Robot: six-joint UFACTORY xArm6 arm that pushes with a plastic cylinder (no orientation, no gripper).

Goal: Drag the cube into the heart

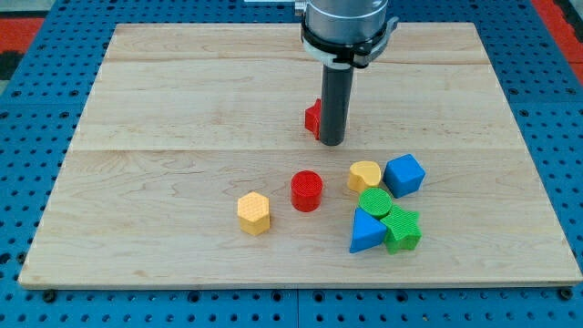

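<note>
Tip beside a red block, away from cube and heart.
My tip [331, 142] touches the red block [313, 118]; no jaws here; blue cube [404, 175] touches yellow heart [364, 175], lower right.

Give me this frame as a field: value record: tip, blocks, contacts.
tip: my tip is at the board's upper middle, just right of a red block that the rod partly hides
cube: blue cube, right of centre
heart: yellow heart, at the cube's left, touching or nearly so
cluster: green cylinder, blue triangular block, green star-like block, packed below the heart and cube
loose: red cylinder, yellow hexagon
surface: wooden board
</note>
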